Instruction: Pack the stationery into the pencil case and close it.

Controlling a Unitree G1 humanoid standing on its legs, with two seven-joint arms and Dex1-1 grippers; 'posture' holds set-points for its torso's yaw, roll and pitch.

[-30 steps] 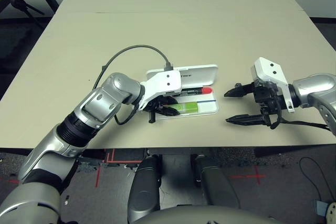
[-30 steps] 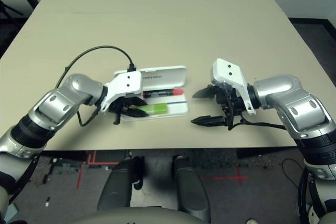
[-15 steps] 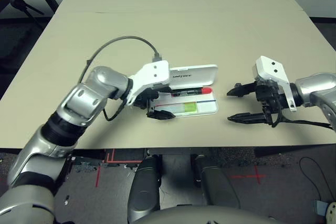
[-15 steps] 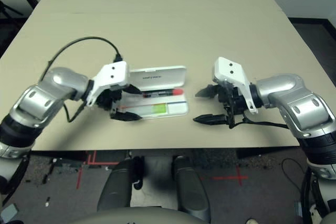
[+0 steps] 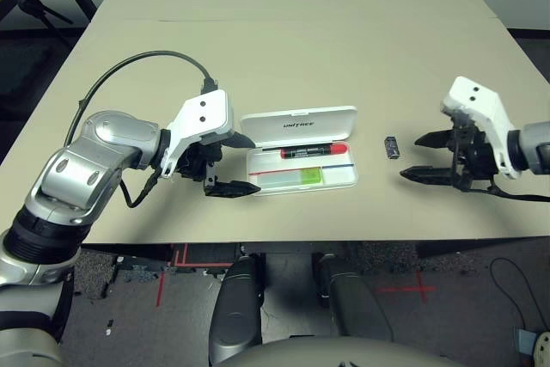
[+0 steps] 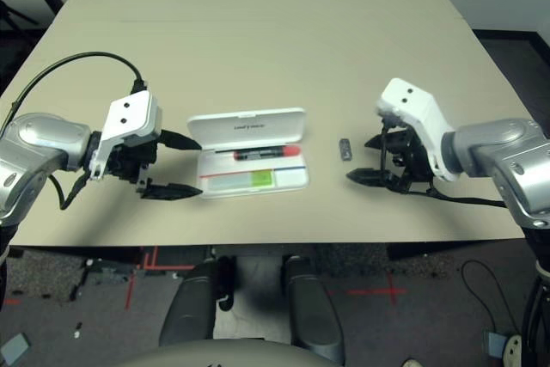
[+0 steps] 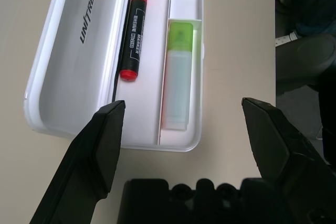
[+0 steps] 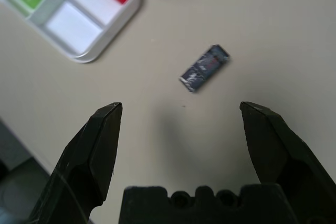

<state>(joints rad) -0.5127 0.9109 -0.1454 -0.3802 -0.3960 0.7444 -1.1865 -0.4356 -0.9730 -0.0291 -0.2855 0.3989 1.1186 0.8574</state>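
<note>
- Beige tabletop (image 5: 155,228) runs away from you at its near edge, with the left fingers (image 5: 230,189) spread apart beside the pencil case's end. A second ago they were in over the case; they have since drawn back to your left, gripping nothing.
- Your right fingers (image 5: 427,175) also stand apart and hold nothing. They have backed away to your right, which brings the block into sight in front of them.
- The green-capped highlighter (image 5: 310,176) lies in the nearer long compartment. With the left hand off it, you can judge that item packed.
- Small grey-black block (image 8: 205,68): you have it loose on the table, between the pencil case and the right fingers, touching neither. It looks like the last piece to pack, and the right arm is better placed for it.
- Near the right-hand end of the pencil case (image 5: 348,180), the short compartment past the highlighter is free; you could judge it a fit for the block. Watch for a slip, since the piece is tiny and low.
- Further in, the red-capped black marker (image 7: 135,32) lies in the far compartment, with a slim black stick (image 7: 122,51) alongside.
- Farthest, the lid (image 5: 320,123) marked UNITREE stands open. Leave closing it until the block is inside.
</note>
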